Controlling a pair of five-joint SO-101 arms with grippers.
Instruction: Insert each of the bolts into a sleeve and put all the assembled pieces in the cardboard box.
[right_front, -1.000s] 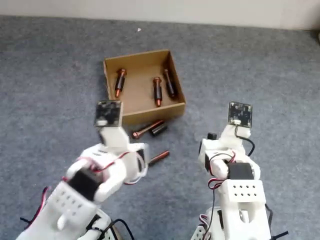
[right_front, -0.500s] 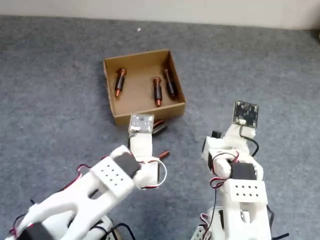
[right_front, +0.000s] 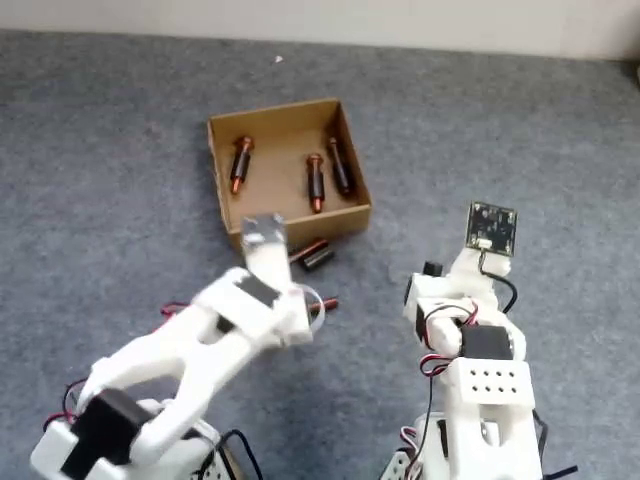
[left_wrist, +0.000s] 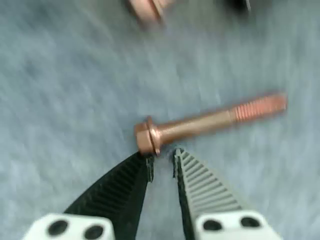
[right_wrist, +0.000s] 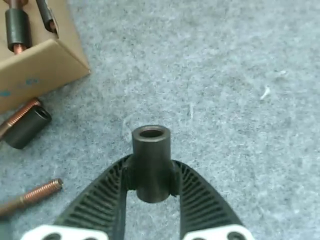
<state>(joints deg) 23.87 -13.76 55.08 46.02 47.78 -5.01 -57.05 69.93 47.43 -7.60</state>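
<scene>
**A:** The left gripper (left_wrist: 162, 161): how do its jaws stand?

**B:** They're only a narrow gap apart, with nothing between them. The tips sit right at the flanged head of a loose bolt (left_wrist: 210, 122), which lies flat on the grey carpet (right_front: 120, 120).

**A:** And the right gripper (right_wrist: 150, 176)?

**B:** It's clamped on a black sleeve (right_wrist: 151, 147), whose open bore faces the wrist camera. It holds the sleeve over the carpet, to the right of the cardboard box (right_front: 340, 220) and nearer than it.

**A:** Where does the loose bolt lie in the scene?

**B:** It's on the near side of the box, between the two arms, with its threaded end pointing right.

**A:** Is there anything between that bolt and the box?

**B:** Yes, a second sleeve (right_wrist: 27, 129) lies on its side just in front of the box's near wall. A second bolt (right_wrist: 17, 116) lies against it. I can't tell whether that bolt goes into the sleeve.

**A:** What's inside the box?

**B:** There are three assembled pieces (right_front: 315, 183), each a bolt through a sleeve. One lies at the left, and two lie close together toward the right wall.
</scene>
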